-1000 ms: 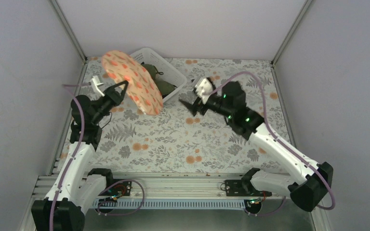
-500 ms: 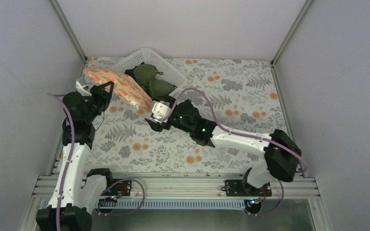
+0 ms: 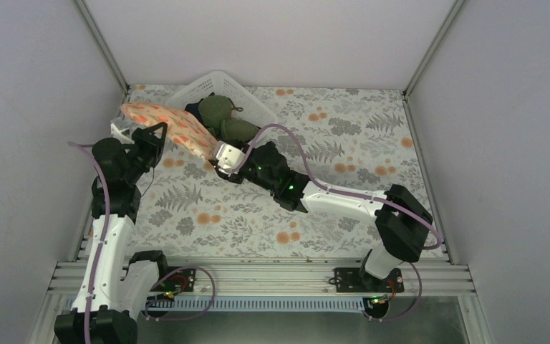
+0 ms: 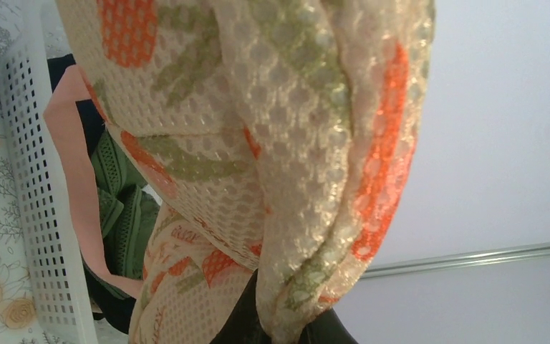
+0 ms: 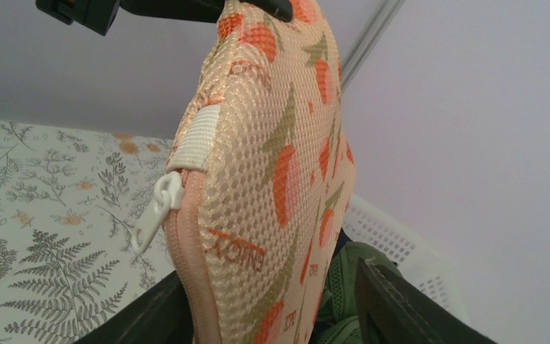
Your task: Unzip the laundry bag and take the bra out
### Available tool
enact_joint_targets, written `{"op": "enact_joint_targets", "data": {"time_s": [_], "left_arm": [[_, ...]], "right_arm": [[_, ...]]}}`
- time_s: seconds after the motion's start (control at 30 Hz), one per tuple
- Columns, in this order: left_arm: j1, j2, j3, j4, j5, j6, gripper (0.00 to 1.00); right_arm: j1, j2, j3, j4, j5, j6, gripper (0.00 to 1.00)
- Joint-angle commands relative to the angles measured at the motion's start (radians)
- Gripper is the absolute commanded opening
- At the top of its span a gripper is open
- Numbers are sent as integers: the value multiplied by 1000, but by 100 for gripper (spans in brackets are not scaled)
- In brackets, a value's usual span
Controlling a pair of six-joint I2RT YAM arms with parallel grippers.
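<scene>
The laundry bag [image 3: 172, 125], peach mesh with orange flower print, hangs tilted in front of the basket. It is zipped shut, and its white zipper pull [image 5: 156, 211] hangs at the edge. My left gripper [image 3: 159, 132] is shut on a fold of the bag's upper left end [image 4: 286, 315]. My right gripper [image 3: 213, 156] is open, with its fingers [image 5: 401, 308] on either side of the bag's lower right end [image 5: 258, 215]. The right finger stands apart from the cloth. The bras in the basket are in view.
A white lattice basket [image 3: 254, 106] stands at the back, right behind the bag. It holds olive-green bras [image 3: 225, 118], which also show in the right wrist view [image 5: 344, 279]. The floral table cloth [image 3: 344, 150] spreads right and forward. Grey walls close in the left, back and right sides.
My left gripper has kept the bag held up just in front of the basket. My right arm has swung left across the table and brought its open jaws round the bag's end.
</scene>
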Motion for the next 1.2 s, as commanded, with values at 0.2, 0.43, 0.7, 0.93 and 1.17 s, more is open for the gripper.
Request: {"op": "enact_joint_targets", "data": {"time_s": [0.2, 0.43, 0.7, 0.93, 1.17], "left_arm": [[1, -30, -6, 4, 20, -18, 2], [4, -53, -34, -7, 7, 57, 17], [46, -151, -28, -169, -154, 484, 100], [56, -286, -7, 6, 138, 1203, 100], [-181, -131, 124, -542, 530, 1768, 89]], "right_arm": [[1, 62, 90, -5, 20, 9, 6], [-58, -48, 49, -39, -30, 30, 3], [-143, -213, 14, -307, -242, -50, 3], [-190, -297, 31, -627, -416, -157, 3], [-192, -238, 113, -762, -439, -113, 3]]}}
